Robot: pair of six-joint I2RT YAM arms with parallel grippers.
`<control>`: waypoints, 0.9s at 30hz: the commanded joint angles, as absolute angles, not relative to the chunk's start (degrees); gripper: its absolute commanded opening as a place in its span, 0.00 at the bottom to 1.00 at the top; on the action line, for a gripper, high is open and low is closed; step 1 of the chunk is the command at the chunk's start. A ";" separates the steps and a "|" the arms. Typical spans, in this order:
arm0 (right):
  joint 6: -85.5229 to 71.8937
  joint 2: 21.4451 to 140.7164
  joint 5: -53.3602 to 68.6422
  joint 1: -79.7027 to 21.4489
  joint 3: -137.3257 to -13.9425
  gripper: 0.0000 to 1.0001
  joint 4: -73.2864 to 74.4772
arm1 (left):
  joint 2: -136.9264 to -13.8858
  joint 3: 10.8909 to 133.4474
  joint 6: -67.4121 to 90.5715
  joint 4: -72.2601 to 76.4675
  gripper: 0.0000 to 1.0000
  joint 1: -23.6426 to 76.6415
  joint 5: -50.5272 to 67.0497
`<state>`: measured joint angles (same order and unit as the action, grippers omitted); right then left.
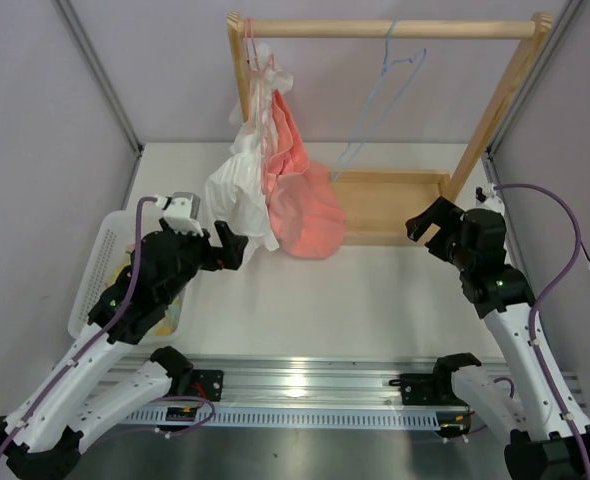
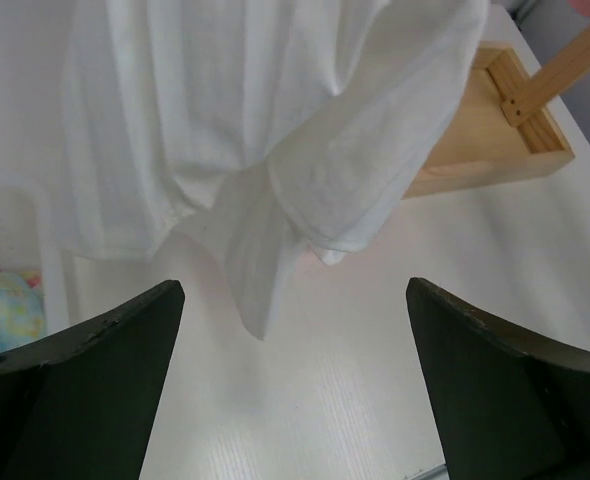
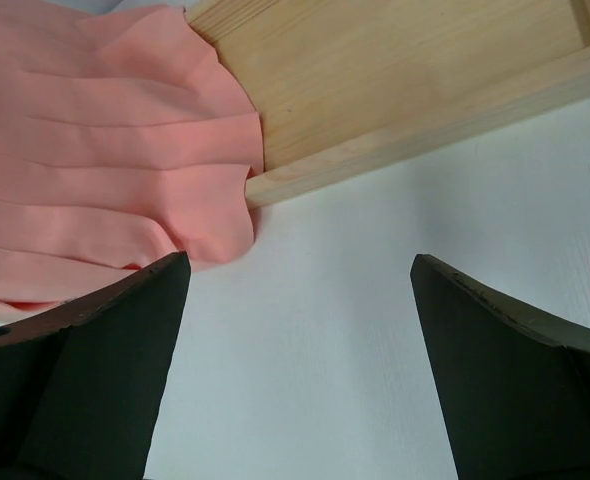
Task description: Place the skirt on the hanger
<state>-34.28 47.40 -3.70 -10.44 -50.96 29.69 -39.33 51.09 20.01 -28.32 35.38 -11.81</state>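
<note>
Pale yellow-blue floral cloth skirt (image 2: 3,305) — soft, light, likely limp; pinch the waistband. Left gripper (image 2: 293,300), right gripper (image 3: 300,290) — wide open, empty.

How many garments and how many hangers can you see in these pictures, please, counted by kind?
Garments: 3 (white garment, salmon-pink garment, skirt lying in the basket)
Hangers: 2 (light-blue hanger, pink hanger)
Total: 5
</note>
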 commanded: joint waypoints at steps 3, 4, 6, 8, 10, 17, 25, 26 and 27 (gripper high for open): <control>-32.96 49.13 -4.40 -10.72 -51.77 0.99 29.53 | -39.20 54.66 24.24 -32.68 1.00 35.60 -30.37; -32.26 49.57 -4.13 -10.81 -51.94 0.99 29.44 | -39.29 54.84 24.95 -33.83 0.99 35.51 -32.58; -31.47 50.62 -3.69 -10.81 -52.12 0.99 29.01 | -40.07 55.81 27.94 -37.87 0.99 33.85 -36.46; -30.59 51.41 -2.64 -10.72 -52.12 0.99 28.22 | -42.00 55.72 30.83 -40.15 0.99 30.52 -35.61; -29.45 53.17 -0.62 -10.72 -52.47 0.99 27.34 | -43.32 54.85 32.51 -42.89 0.99 22.18 -28.62; -28.30 56.16 2.46 -10.55 -52.03 0.99 25.49 | -43.33 44.58 41.03 -43.95 0.99 1.51 -19.24; -27.51 55.99 4.48 -10.46 -50.01 0.99 23.82 | -48.76 38.68 46.23 -38.68 0.99 -2.46 -17.14; -27.68 55.81 4.66 -10.55 -49.92 0.99 23.64 | -49.56 38.15 47.10 -36.76 0.99 -2.46 -17.31; -27.69 55.81 4.83 -10.46 -49.66 0.99 23.47 | -50.27 37.88 47.46 -35.61 0.99 -2.46 -17.49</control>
<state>-28.71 56.45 3.29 -10.44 -50.11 26.06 -48.47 38.96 43.53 -41.01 -1.89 -18.57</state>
